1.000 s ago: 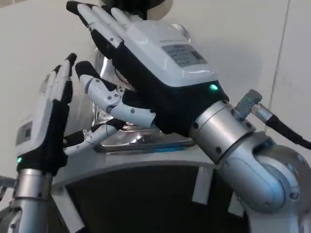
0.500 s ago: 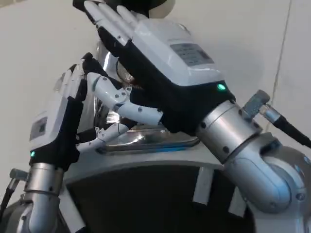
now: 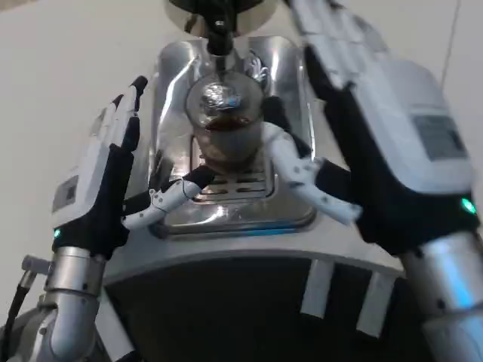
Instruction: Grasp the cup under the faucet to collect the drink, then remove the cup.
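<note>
A clear glass cup (image 3: pixel 226 132), part-filled with a dark drink, stands on the slotted drip tray (image 3: pixel 234 207) of a steel drink dispenser (image 3: pixel 283 68), directly below the black faucet (image 3: pixel 217 34). It is flanked by both hands and is not seen to be gripped by either. The left hand (image 3: pixel 106 177) is held upright at the cup's left, fingers extended and apart, nothing in it; its thumb reaches toward the tray near the cup's base. The right hand (image 3: pixel 377 143) is likewise released, fingers spread, with its thumb lying just beside the cup's right wall; contact there cannot be confirmed.

Several risks are judged from this arrangement. If the right hand is closed unevenly, the cup could be pushed sideways off the tray's centre or tipped, and the drink spilled. The smooth glass may slip if only a light pinch is applied. If the cup is lifted straight up, its rim could be struck against the faucet. A tilt during withdrawal would let the liquid slosh over the rim.
</note>
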Action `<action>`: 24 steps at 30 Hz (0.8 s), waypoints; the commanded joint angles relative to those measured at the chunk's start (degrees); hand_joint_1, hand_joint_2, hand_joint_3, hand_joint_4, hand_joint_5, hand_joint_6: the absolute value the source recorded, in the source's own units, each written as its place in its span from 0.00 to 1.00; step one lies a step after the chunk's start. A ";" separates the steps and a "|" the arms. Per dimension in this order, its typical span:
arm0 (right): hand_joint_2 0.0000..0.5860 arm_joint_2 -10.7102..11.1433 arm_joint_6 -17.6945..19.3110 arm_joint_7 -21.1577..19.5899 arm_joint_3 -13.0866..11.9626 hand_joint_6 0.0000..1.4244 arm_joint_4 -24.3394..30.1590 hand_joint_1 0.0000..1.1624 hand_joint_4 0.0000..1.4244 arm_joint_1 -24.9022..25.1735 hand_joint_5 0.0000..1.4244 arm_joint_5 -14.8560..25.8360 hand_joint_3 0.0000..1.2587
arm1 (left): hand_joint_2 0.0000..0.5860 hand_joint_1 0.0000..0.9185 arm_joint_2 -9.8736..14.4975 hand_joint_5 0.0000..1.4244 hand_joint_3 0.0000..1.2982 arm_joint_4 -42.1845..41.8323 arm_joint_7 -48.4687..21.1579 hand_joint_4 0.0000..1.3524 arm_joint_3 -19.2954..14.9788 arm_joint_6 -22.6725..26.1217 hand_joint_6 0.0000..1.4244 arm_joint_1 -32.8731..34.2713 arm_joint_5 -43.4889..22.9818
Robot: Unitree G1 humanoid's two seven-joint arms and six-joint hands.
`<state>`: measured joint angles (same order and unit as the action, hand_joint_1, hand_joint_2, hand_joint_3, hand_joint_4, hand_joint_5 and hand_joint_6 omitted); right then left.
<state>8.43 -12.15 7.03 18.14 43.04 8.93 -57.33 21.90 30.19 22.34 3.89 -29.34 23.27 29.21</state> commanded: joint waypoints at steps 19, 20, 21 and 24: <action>0.93 0.59 6.65 -4.11 -8.70 0.00 5.05 0.30 0.00 -28.25 0.00 -8.78 0.00 | 0.07 0.17 -2.96 0.02 0.00 7.26 0.78 0.00 2.43 -4.94 0.01 4.54 -0.80; 0.91 0.45 6.41 -3.33 -8.97 0.00 4.74 0.30 0.00 -28.15 0.00 -9.11 0.00 | 0.08 0.20 -3.14 0.02 0.00 7.81 0.59 0.00 2.45 -5.21 0.02 5.04 -0.96; 0.91 0.30 6.26 -2.74 -9.15 0.00 4.55 0.31 0.00 -28.06 0.00 -9.37 0.00 | 0.08 0.23 -3.44 0.03 0.00 8.69 0.18 0.00 2.44 -5.59 0.02 5.81 -1.38; 0.91 0.40 6.05 -0.88 -9.43 0.00 4.07 0.31 0.00 -27.82 0.00 -10.43 0.00 | 0.08 0.30 -4.12 0.03 0.00 10.80 0.03 0.00 2.34 -6.41 0.03 7.38 -2.36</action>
<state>9.16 -5.89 4.51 9.22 47.53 -18.63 -66.38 18.38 39.13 22.45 5.91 -34.57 29.68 27.68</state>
